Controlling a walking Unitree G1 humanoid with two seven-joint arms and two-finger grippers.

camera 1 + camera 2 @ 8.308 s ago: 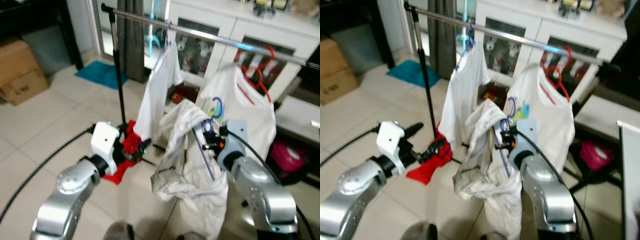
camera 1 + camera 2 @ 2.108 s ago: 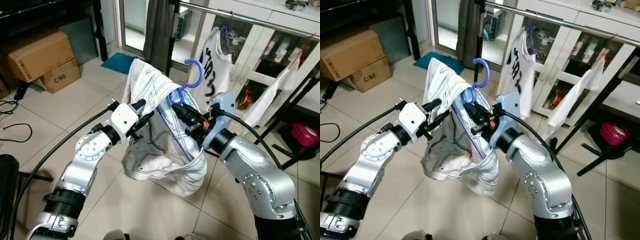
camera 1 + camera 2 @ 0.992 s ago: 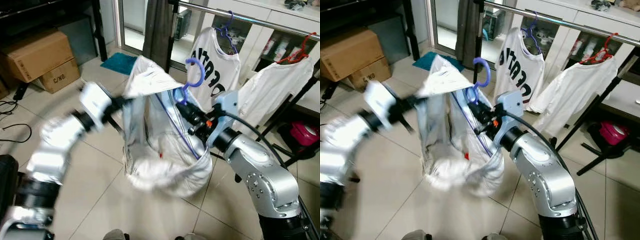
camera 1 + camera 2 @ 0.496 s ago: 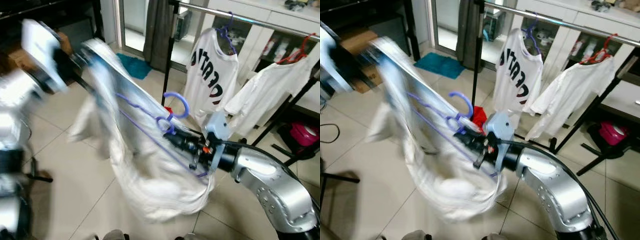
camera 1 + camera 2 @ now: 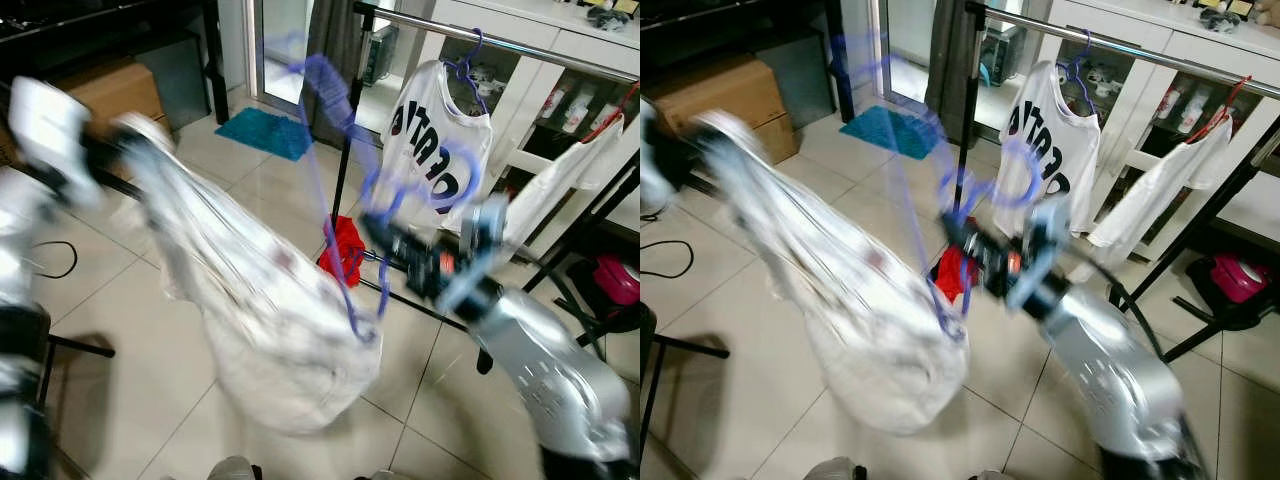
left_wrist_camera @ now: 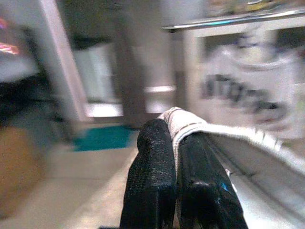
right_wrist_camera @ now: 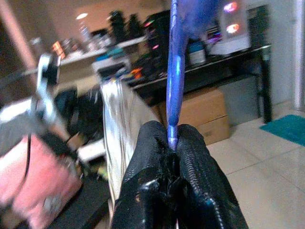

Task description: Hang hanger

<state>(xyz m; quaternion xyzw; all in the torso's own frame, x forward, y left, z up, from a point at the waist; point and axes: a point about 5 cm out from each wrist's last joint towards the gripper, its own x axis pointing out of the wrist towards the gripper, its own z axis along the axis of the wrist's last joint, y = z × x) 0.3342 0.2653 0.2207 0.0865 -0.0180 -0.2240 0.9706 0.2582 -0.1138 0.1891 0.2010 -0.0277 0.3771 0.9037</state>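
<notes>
— What is your left gripper (image 6: 175, 176) doing, out at nine o'clock?

— Its fingers are pinched together on a fold of the white garment (image 5: 262, 330); the wrist view shows the cloth squeezed between the two black pads. I judge I pull that edge away to take the garment off the hanger.

— And the hanger itself?

— The purple hanger (image 5: 335, 190) sits in the middle of my view, pulled out of the garment, its hook blurred in front of a lettered T-shirt. It is not on the rail yet. Everything here is smeared, so the exact tilt I cannot tell.

— What grips it?

— My right gripper (image 7: 174, 157), at about three o'clock. Its fingers are clamped on the hanger's thin purple stem, just below the hook, which leaves the hook free to catch the rail.

— What already hangs there?

— A white T-shirt with black lettering (image 5: 432, 150) on its own purple hanger, and farther toward three o'clock another white shirt (image 5: 560, 185) on a red hanger. A red cloth (image 5: 347, 248) lies on the floor by the rack's post. I judge the free stretch of rail nearest the post is where my hook should go.
</notes>
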